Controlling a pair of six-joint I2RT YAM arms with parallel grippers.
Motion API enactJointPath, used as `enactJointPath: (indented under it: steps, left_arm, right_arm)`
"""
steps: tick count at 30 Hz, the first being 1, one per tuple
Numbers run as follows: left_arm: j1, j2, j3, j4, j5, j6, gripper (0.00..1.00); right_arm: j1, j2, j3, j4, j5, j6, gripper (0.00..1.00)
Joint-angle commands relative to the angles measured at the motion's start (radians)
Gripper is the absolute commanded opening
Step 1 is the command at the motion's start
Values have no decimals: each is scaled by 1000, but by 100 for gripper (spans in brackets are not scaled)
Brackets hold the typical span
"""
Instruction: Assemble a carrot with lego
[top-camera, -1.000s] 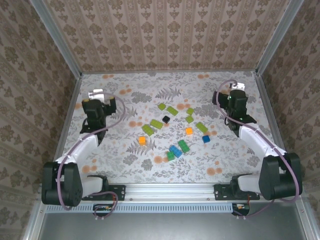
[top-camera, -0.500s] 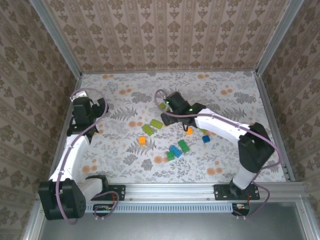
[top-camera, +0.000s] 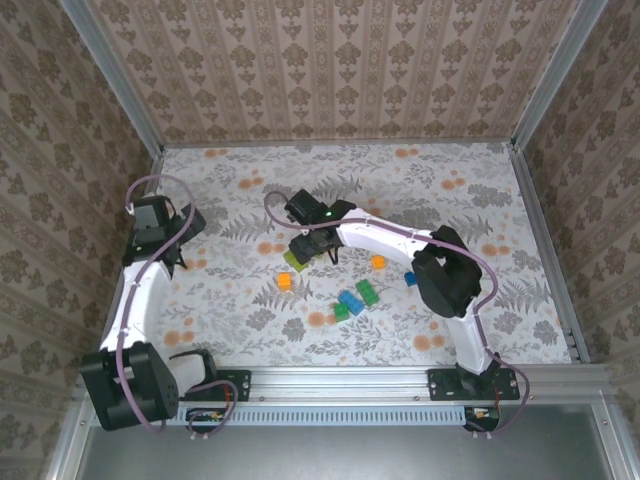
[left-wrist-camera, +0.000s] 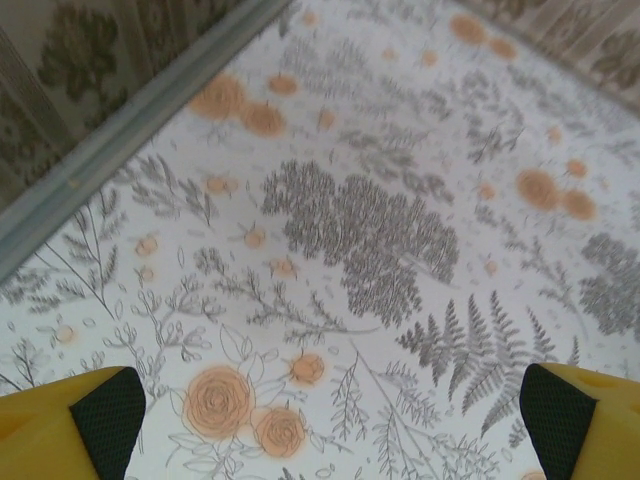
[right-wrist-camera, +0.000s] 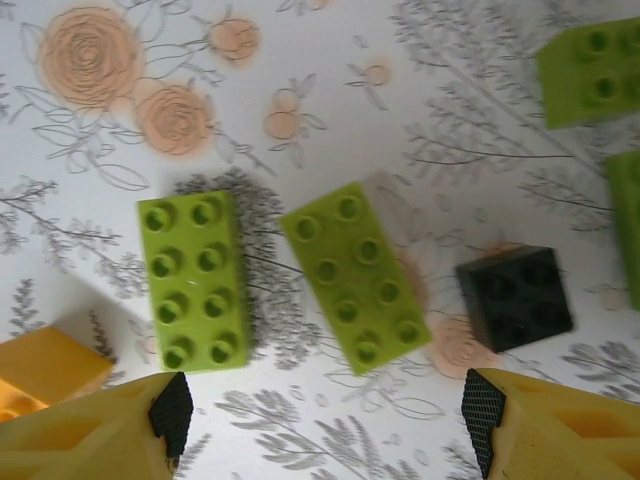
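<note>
1. Shows right end effector (right-wrist-camera: 327, 418) spread wide, pinching nothing, above a lime-green brick (right-wrist-camera: 192, 281) and a second lime-green brick (right-wrist-camera: 355, 290) lying flat near the desk (top-camera: 480, 210) centre.
2. Places a black brick (right-wrist-camera: 515, 297) just beside them, an orange brick (right-wrist-camera: 45, 370) by one fingertip.
3. Shows left end effector (left-wrist-camera: 330, 410) spread wide near the left edge.
4. Finds remaining lego (top-camera: 367, 291) scattered around the centre.

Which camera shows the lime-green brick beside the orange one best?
The right wrist view: the lime-green brick is close, all eight studs countable. The top external view shows that brick tiny, beside the right gripper.
</note>
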Motion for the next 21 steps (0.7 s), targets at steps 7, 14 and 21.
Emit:
enactJointPath:
  steps: [7, 14, 21]
  left_arm:
    - [10, 48, 30, -24, 70, -32, 100]
    - [10, 26, 27, -30, 61, -31, 100]
    - [11, 23, 25, -29, 60, -31, 100]
  right_arm:
    - [40, 143, 189, -153, -50, 59, 71]
    - [40, 206, 245, -177, -59, 69, 66]
    - [45, 242, 278, -184, -75, 75, 61]
